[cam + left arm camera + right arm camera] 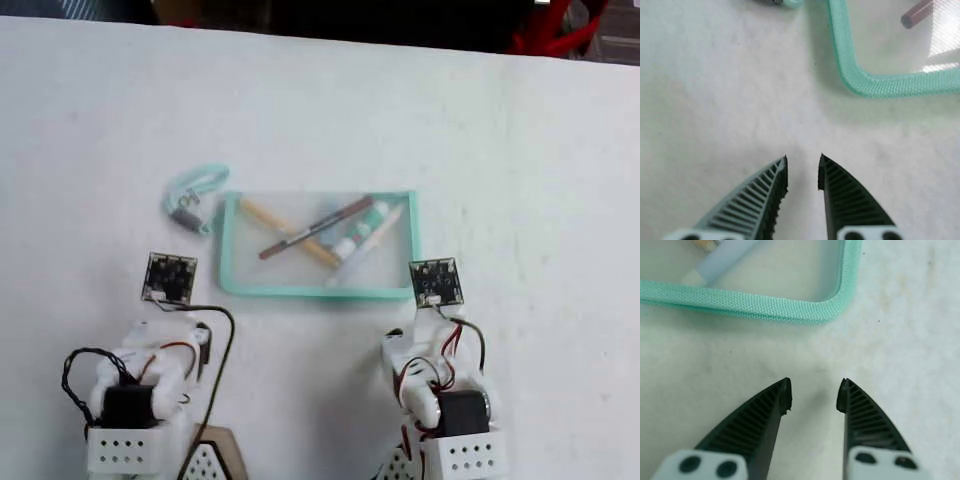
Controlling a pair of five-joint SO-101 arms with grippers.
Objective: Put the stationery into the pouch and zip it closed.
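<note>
A clear pouch with a mint-green border [232,270] lies flat in the middle of the table. Inside it are several pens and pencils [320,236]. A mint wrist strap [192,192] curls off its far left corner. My left gripper [802,172] is open over bare table, just short of the pouch's near left corner [855,82]. A brown pen end [915,12] shows inside. My right gripper [814,394] is open just short of the near right corner [832,310], where a pale blue pen [722,262] lies inside.
The white table [520,180] spreads wide around the pouch. Both arms' wrists show at the near edge with loose cables. Dark and red objects [555,30] stand beyond the far edge.
</note>
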